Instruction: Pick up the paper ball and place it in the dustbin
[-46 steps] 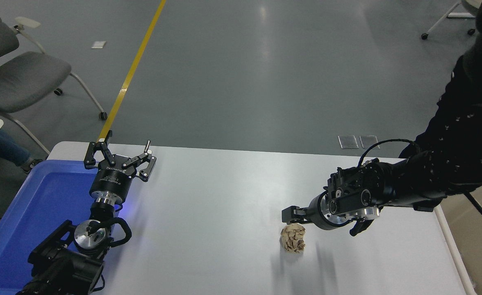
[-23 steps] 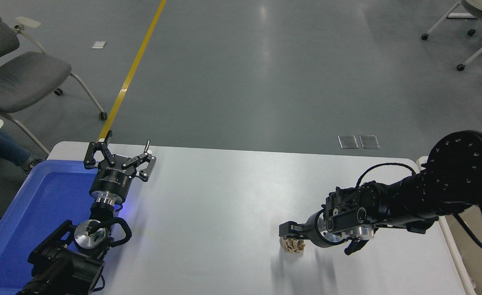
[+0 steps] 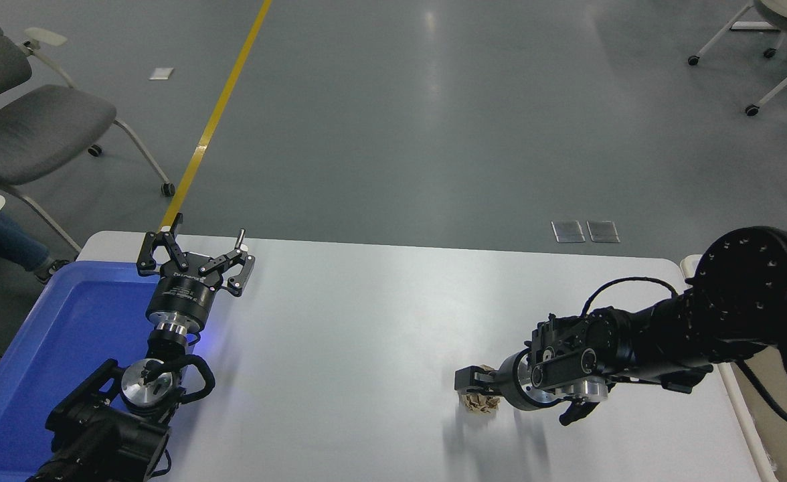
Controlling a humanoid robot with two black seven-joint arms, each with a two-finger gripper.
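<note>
Right gripper [image 3: 477,391] has dropped over the paper ball [image 3: 479,402] at bench [image 3: 367,321] 5 o'clock, fingers straddling it, closure unclear, grasp next; dustbin unseen.

tan-brown crinkly paper ball [image 3: 479,402], matte black right gripper [image 3: 477,388] with a silver ring, black left gripper [image 3: 196,258], bright blue tray [image 3: 59,348], plain white table [image 3: 367,321], grey floor [image 3: 433,120] with a yellow stripe [image 3: 216,114], grey chair [image 3: 25,127]
</note>
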